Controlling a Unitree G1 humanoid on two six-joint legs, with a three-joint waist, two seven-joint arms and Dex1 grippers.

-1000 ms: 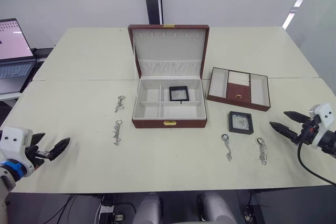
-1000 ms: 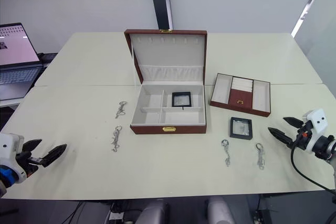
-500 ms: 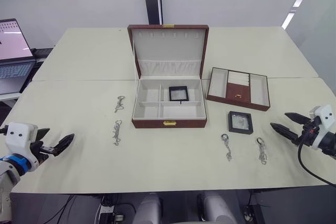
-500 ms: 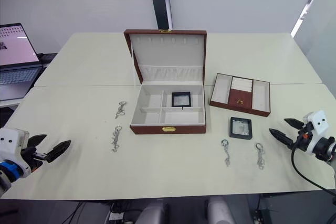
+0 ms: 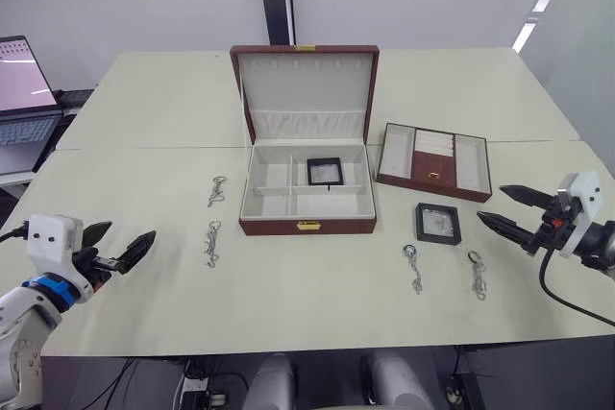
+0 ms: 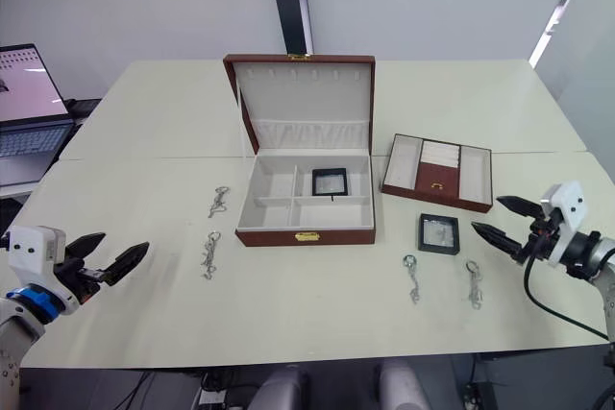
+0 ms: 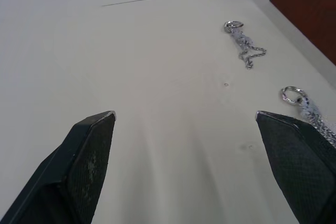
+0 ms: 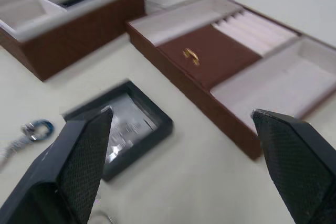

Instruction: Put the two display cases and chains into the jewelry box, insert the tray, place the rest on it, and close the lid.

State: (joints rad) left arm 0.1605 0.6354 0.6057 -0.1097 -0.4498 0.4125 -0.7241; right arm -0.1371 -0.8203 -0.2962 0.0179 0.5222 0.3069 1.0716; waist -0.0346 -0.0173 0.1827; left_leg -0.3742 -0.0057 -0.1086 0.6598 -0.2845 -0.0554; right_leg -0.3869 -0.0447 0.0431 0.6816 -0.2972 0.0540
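In the left eye view the box [image 5: 307,189] is seen open at the table's [image 5: 288,285] middle, lid [image 5: 305,88] upright, with one case [image 5: 325,171] already lying in a rear compartment. The second case [image 5: 439,223] lies on the table between the box and the right gripper [image 5: 502,208], which is spread and empty. The tray [image 5: 434,161] sits beside the box, on its right. Two chains [image 5: 213,241] lie left of the box, two more [image 5: 414,267] to the right.

In the left wrist view the left gripper [image 7: 184,124] is released, wide apart, with a chain [image 7: 242,42] ahead of it.

In the right wrist view the case [image 8: 118,135] is framed between the open fingers [image 8: 84,153] (its outline is perhaps too blurred to judge tilt). The grasp is best made squarely across opposite frame edges, low to the table.
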